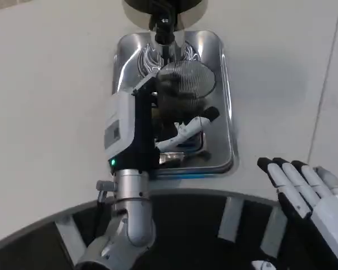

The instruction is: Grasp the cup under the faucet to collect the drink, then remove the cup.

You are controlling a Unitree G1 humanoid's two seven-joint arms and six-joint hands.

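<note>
Two hands shown. Left hand wraps its fingers around the cup, which stands on the steel tray under the faucet. Right hand hovers with fingers spread, holding nothing, over the bench.

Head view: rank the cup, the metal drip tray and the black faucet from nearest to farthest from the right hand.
From the right hand, waiting at lower right:
1. Metal drip tray, its near right corner just up-left of the fingertips.
2. Cup, in the tray's middle, held by the left hand.
3. Black faucet, at the tray's far end, top centre.
</note>
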